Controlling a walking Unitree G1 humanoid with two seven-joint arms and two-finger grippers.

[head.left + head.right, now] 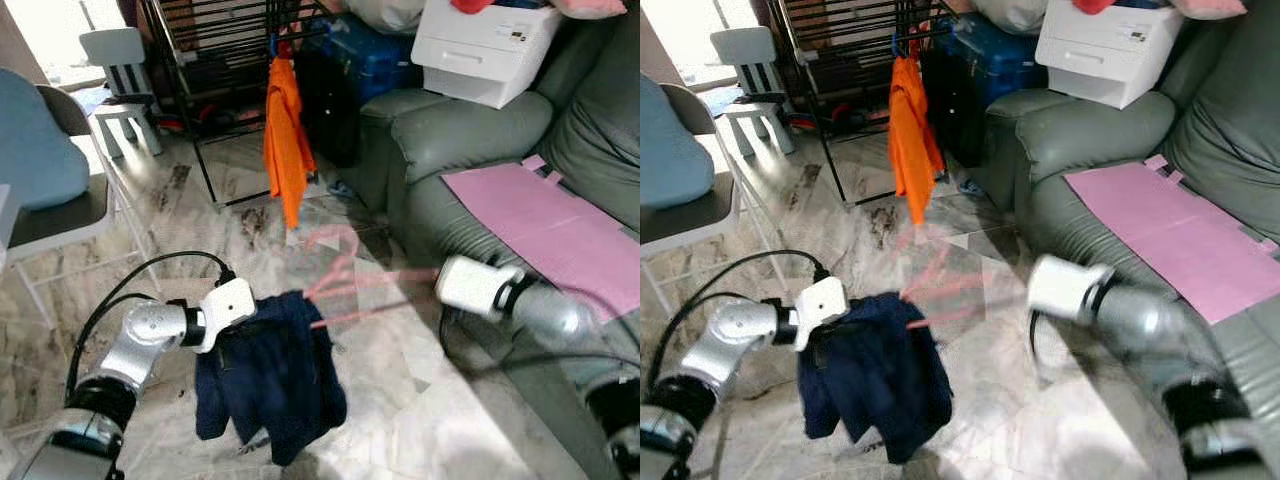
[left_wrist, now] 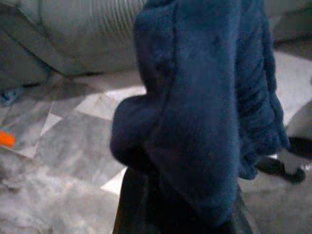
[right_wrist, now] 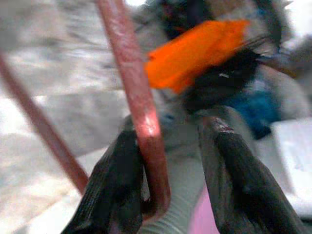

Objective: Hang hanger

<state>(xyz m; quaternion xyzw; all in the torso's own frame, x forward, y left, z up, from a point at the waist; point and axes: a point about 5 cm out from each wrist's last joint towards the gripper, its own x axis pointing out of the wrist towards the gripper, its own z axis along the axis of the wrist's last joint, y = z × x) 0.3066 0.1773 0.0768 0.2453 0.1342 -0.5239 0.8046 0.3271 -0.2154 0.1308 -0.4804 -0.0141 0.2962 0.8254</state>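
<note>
Now I am clenching my left fingers (image 1: pixel 262 318) on the dark blue fleece garment (image 1: pixel 270 385), while the thin pink wire hanger (image 3: pixel 141 122), sitting loosely between my released right fingers (image 3: pixel 114 195), could slip out.

Orange garment (image 1: pixel 287 140) drapes the rack (image 1: pixel 215 40); sofa (image 1: pixel 470 150) flanks open floor (image 1: pixel 400 370).

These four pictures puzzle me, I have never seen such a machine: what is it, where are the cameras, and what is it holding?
It is a walking household robot. Two pictures come from its head, looking down at a marble floor; two come from its wrists. The left pincer carries a dark blue garment, which hides its fingers. The right pincer, seen from its own wrist, has a pink hanger between its black fingers, with a gap on one side. Ahead, an orange garment hangs on a black rack beside a grey sofa.
</note>
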